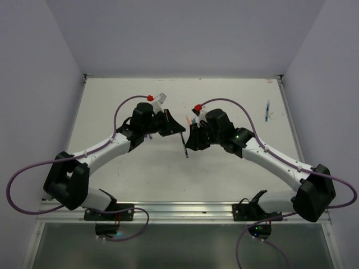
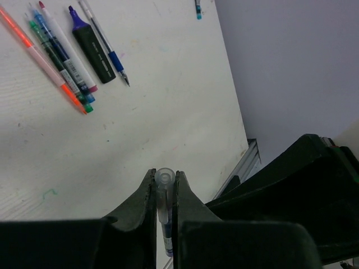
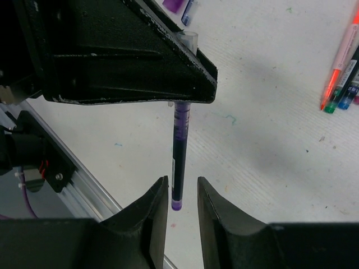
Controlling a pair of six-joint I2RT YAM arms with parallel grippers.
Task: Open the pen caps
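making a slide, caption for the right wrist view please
left pincer shut on a pen by its top, the other end hanging inside the open right pincer

Soft even overhead light, white table [image 1: 140, 174] bright, no glare. Faint diffuse shadows under arms [image 1: 106, 148]. Overhead view low detail, slightly soft. Wrist views: near fingers [image 2: 140, 207] dark, underexposed, blurred at bottom edge; pen [image 3: 179, 145] sharp, table texture crisp.

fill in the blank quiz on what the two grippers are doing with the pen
The left gripper is ____ on the pen.
The right gripper has its jaws ____ around the pen's free end.
The highlighter lying on the table has a ____ tip.
Missing: shut; open; purple.
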